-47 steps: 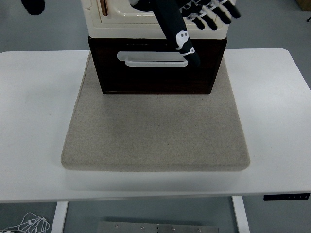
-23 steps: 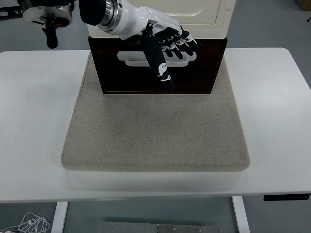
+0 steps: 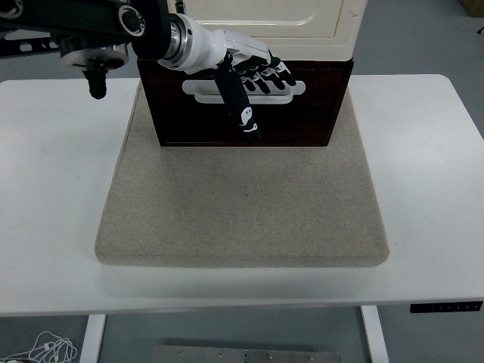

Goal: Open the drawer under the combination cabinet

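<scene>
One hand, left [image 3: 253, 72], fingers over drawer [image 3: 246, 106] handle [image 3: 243, 88]; grip unclear, handle partly hidden; cabinet [image 3: 276, 19] top cut off.

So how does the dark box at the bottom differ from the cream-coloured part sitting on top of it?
The drawer is dark brown wood; the upper cabinet is cream. The drawer carries a white cut-out handle, where the left robot hand now sits, while the upper cabinet shows only a plain panelled front. Both are stacked flush on the grey mat.
</scene>
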Controlling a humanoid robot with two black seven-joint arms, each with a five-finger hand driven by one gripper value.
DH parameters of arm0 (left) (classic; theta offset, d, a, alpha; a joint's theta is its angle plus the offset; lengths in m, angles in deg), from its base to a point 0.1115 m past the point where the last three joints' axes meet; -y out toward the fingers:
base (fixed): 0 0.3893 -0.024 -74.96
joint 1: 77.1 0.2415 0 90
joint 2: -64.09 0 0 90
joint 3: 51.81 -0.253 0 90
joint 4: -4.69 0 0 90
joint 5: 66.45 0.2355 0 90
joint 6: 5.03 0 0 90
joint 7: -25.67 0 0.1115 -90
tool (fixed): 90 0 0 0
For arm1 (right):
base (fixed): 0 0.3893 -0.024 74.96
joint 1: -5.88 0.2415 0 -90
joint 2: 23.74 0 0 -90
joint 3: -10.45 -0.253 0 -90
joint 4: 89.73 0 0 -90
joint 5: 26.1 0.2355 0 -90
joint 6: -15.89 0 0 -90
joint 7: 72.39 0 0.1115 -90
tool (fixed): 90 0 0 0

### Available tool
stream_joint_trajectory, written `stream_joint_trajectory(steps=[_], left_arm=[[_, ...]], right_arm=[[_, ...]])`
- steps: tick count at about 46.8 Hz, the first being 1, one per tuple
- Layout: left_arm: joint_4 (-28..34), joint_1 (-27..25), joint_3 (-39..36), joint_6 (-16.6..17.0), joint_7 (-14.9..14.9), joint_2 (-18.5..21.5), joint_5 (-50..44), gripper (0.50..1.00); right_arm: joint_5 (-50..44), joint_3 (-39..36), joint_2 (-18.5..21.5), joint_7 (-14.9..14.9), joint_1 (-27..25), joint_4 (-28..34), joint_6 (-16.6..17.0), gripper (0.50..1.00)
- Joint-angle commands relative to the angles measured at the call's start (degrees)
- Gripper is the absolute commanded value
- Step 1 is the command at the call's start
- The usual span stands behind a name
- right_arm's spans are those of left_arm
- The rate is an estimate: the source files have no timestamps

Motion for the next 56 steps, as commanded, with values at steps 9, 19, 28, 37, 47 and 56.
stream_joint_trajectory(steps=[9, 19, 28, 37, 47, 56], left_arm=[[-2.69, 2.07, -0.78, 1.45, -0.04, -0.87, 0.62, 1.0], [-3.22, 2.68, -1.4, 1.45, -0.04, -0.96, 0.62, 1.0], [-3.39, 3.3, -1.4, 1.36, -0.04, -0.96, 0.62, 1.0], [-3.65, 3.73, -1.4, 1.36, -0.13, -1.05, 0.62, 1.0], [-5.41, 4.61, -1.84, 0.75, -0.13, -1.22, 0.62, 1.0], [-5.59, 5.23, -1.92, 0.57, -0.13, -1.22, 0.62, 1.0]], right_arm=[[0.02, 0.0, 0.0, 0.0, 0.0, 0.0, -0.04, 0.926], [0.02, 0.0, 0.0, 0.0, 0.0, 0.0, -0.04, 0.928], [0.02, 0.0, 0.0, 0.0, 0.0, 0.0, -0.04, 0.926], [0.02, 0.0, 0.0, 0.0, 0.0, 0.0, -0.04, 0.926], [0.02, 0.0, 0.0, 0.0, 0.0, 0.0, -0.04, 0.926], [0.02, 0.0, 0.0, 0.0, 0.0, 0.0, 0.05, 0.926]])
